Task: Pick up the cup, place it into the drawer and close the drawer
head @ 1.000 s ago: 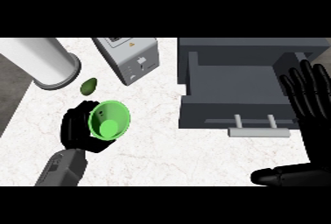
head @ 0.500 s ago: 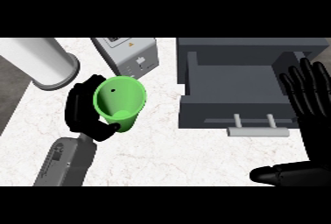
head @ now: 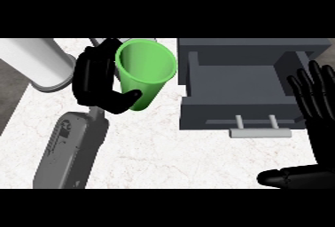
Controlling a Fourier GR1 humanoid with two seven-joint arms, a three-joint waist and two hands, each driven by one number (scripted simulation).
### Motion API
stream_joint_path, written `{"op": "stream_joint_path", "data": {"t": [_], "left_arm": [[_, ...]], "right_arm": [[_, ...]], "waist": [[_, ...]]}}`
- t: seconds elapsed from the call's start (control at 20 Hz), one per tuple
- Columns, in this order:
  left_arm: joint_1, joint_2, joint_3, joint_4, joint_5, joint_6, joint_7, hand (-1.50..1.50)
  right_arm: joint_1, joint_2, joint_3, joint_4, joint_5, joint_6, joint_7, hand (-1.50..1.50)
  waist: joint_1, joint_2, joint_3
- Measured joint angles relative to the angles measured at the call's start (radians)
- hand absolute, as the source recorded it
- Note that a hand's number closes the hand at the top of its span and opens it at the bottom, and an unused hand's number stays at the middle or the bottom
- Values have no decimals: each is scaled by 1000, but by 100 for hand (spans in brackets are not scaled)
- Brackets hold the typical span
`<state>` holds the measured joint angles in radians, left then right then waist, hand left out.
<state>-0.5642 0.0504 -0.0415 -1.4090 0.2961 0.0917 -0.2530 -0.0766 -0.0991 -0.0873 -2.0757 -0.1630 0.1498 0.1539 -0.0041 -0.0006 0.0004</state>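
The left hand is seen raised above the table, its fingers and thumb curled round the green cup. The cup is held upright to slightly tilted, mouth toward the camera, clear of the marble and to the left of the drawer. The drawer is pulled open, its grey tray bare as far as can be seen, with its handle at the near edge. The right hand is shown at the right edge with fingers straight and spread, resting, partly over the drawer's right wall.

Several risks are judged from this layout. The cup is gripped low on its body, with the thumb across the lower wall, so it could tip or slide out during the sideways carry. The drawer's left wall lies between cup and tray; if the cup is carried too low, its base could be knocked against that wall. If it is released tilted, it could be left lying on its side or leaning on the rim, and the drawer could then be jammed on closing. The white cylinder behind the hand could be brushed by the forearm.
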Motion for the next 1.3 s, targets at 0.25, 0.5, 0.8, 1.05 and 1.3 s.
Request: {"op": "stream_joint_path", "data": {"t": [0.25, 0.5, 0.8, 1.05, 1.3], "left_arm": [[-134, -25, -8, 65, -49, 67, 53, 150], [-273, -37, -17, 169, -75, 117, 87, 150], [-392, -46, -37, 315, -83, 161, 91, 150], [-494, -49, -32, 475, -51, 180, 51, 150], [-583, -50, -99, 622, 22, 247, -1, 150]], "right_arm": [[4, 5, 5, -7, 0, -5, 16, -150], [-8, 1, -4, 4, -6, -3, 14, -150], [-12, -10, -17, 22, -14, 12, -1, -150], [-20, -6, -9, 17, -9, 4, 13, -150], [-32, -8, -14, 34, -15, 10, 4, -150]], "waist": [[-4, 1, 0], [-6, 2, 0], [-9, 2, 0], [-15, 4, 0], [-26, 6, 0]]}}
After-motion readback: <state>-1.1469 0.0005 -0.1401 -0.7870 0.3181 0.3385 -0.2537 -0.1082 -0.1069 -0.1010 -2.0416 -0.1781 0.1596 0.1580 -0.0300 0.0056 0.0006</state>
